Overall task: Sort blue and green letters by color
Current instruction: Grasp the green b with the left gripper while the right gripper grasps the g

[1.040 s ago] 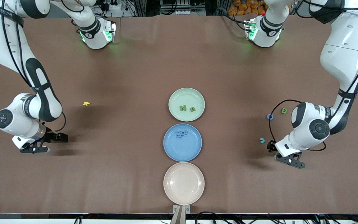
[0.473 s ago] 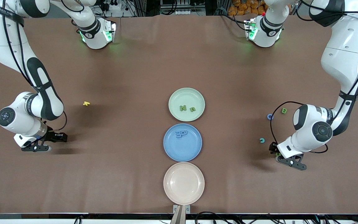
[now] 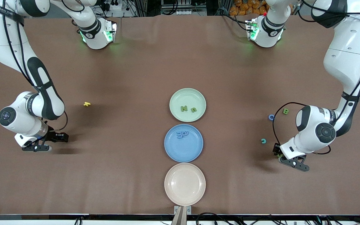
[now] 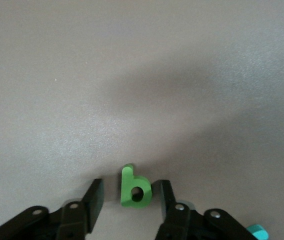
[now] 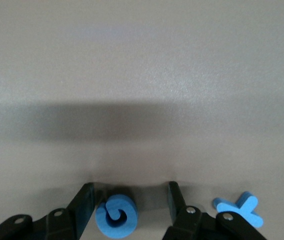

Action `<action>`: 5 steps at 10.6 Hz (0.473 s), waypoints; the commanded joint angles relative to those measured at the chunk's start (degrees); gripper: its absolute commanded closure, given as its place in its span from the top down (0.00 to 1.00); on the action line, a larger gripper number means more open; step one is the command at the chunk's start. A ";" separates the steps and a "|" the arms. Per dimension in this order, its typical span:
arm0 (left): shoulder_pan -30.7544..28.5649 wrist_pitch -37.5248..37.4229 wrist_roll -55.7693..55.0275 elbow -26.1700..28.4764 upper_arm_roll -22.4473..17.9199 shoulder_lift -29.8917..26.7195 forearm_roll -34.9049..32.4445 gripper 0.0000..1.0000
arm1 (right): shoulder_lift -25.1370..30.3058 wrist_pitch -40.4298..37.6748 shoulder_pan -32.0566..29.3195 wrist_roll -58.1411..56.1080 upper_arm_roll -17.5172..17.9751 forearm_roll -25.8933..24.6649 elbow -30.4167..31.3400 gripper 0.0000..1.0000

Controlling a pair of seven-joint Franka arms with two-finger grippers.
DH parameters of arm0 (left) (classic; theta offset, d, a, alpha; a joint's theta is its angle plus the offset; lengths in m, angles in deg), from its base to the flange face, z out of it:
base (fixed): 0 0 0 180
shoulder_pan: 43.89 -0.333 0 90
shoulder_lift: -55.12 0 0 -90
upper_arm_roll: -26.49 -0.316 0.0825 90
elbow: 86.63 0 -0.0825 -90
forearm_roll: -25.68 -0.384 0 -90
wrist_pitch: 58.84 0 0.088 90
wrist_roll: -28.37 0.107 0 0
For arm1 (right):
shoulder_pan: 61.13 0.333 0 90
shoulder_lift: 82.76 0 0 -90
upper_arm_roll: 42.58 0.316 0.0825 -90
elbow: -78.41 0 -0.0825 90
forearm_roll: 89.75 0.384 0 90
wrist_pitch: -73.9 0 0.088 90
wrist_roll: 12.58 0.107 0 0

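My left gripper (image 3: 292,163) (image 4: 129,196) is open and low over the table, with an olive green letter b (image 4: 134,187) lying between its fingers. My right gripper (image 3: 37,148) (image 5: 131,197) is open and low, with a curled blue letter (image 5: 117,216) between its fingers and a second blue letter (image 5: 238,209) beside it. The green plate (image 3: 177,97) holds a green N (image 3: 183,108) and n (image 3: 193,109). The blue plate (image 3: 186,153) holds blue letters (image 3: 182,134). A green B (image 3: 286,111) and a blue O (image 3: 271,117) lie near the left arm.
An empty pink plate (image 3: 184,183) stands nearest the front camera, in line with the other two plates. A teal letter (image 3: 263,141) lies near the left gripper and shows in the left wrist view (image 4: 257,231). A yellow letter (image 3: 87,104) lies toward the right arm's end.
The left gripper has shifted slightly toward the front camera and the left arm's end of the table. The right gripper has shifted slightly. Both stay open.
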 commanded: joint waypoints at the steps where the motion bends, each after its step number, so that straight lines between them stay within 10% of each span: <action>1: -0.40 0.22 2.20 -1.16 0.34 1.16 1.44 0.05 | 2.82 0.53 -0.64 1.08 0.80 -0.13 4.42 0.68; 5: -0.23 0.22 1.41 -1.16 0.43 0.56 1.35 0.00 | 2.55 0.70 -0.82 0.99 0.89 -0.13 4.33 0.52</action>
